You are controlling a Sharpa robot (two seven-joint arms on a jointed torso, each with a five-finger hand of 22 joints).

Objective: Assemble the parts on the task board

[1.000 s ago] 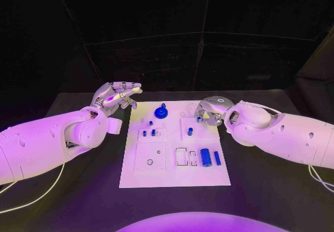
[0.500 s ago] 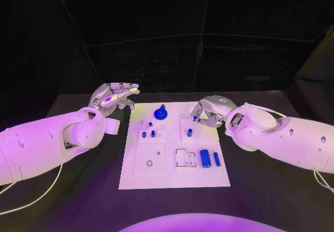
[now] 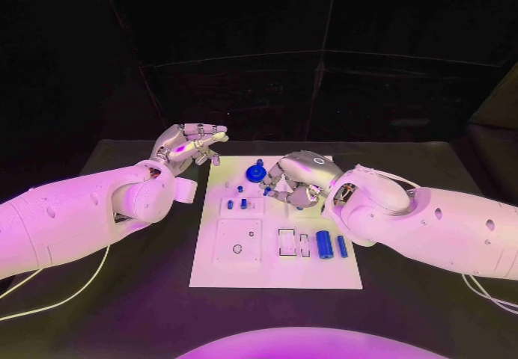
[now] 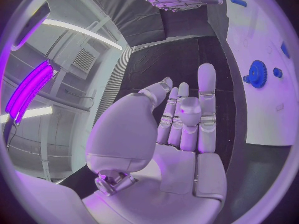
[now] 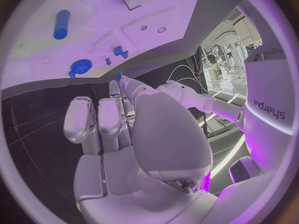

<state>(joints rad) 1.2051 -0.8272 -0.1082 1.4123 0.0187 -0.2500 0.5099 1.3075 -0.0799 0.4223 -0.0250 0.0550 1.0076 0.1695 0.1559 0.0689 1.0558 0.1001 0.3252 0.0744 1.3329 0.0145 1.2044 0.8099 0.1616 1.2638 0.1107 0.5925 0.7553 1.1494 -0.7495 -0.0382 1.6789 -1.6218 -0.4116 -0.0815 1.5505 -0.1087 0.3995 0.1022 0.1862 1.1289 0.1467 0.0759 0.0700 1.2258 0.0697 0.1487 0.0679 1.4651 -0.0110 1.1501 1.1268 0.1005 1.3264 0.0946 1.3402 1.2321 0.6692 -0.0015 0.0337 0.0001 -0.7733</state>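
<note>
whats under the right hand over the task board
The silver right hand hangs over the far middle of the white task board, beside the round blue gear part. A small blue piece shows at its fingers; the board beneath its palm is covered.

Matt white task board (image 3: 270,269), glossy blue plastic parts (image 3: 322,241), matt black table (image 3: 421,292), silver metallic right hand

We're in a robotics lab: black-draped table (image 3: 151,247), ceiling light strips (image 4: 81,33), white task board (image 3: 275,262).
</note>
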